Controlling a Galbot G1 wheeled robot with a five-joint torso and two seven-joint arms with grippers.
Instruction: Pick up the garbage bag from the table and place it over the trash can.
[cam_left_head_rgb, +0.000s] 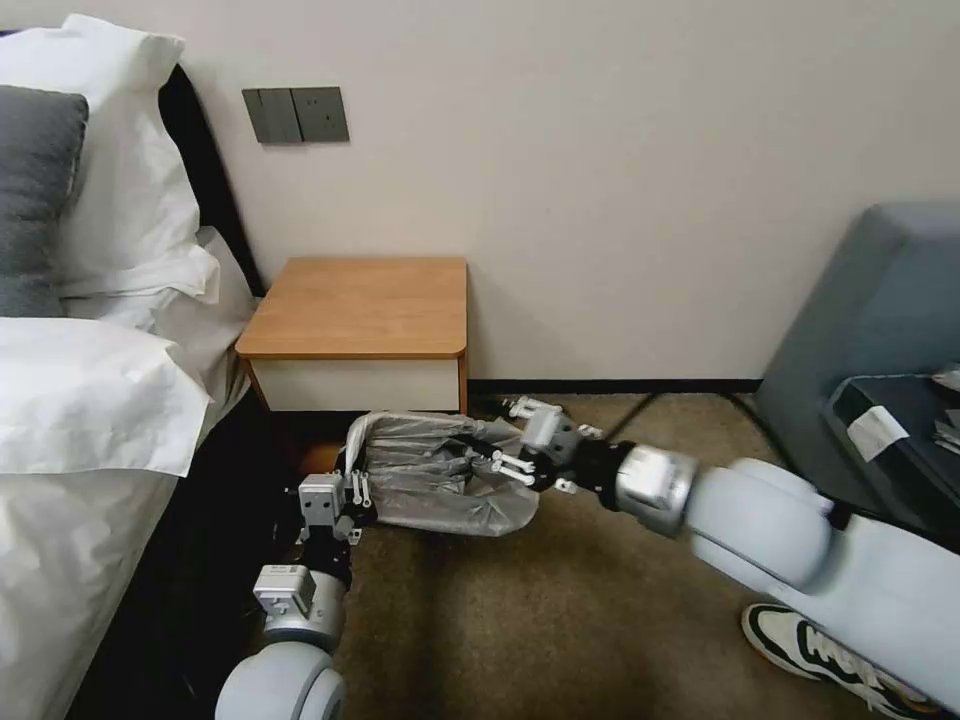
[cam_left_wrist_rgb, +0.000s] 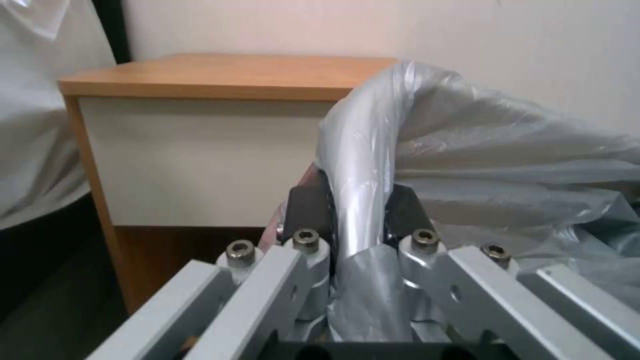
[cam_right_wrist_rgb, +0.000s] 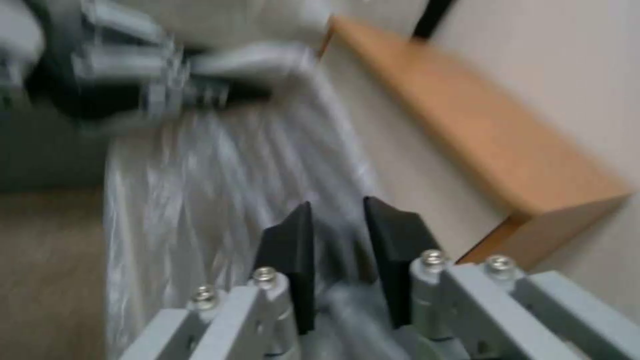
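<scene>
I have the thin, crinkly translucent grey plastic garbage bag held at its edge by my left gripper, low over the brown carpet in front of the small wooden nightstand with the orange-brown top and white drawer front. My left gripper is pinched shut on one end of the bag's gathered edge; in the left wrist view its black pads squeeze a rolled band of plastic that arches up and away from them, with the nightstand's drawer front just beyond. My right gripper is closing, its dark pads still apart over the plastic of the bag, which spreads out from them toward the left gripper. The bag hangs open from my left gripper, sagging toward the carpet. I cannot make out the bin under it.
</scene>
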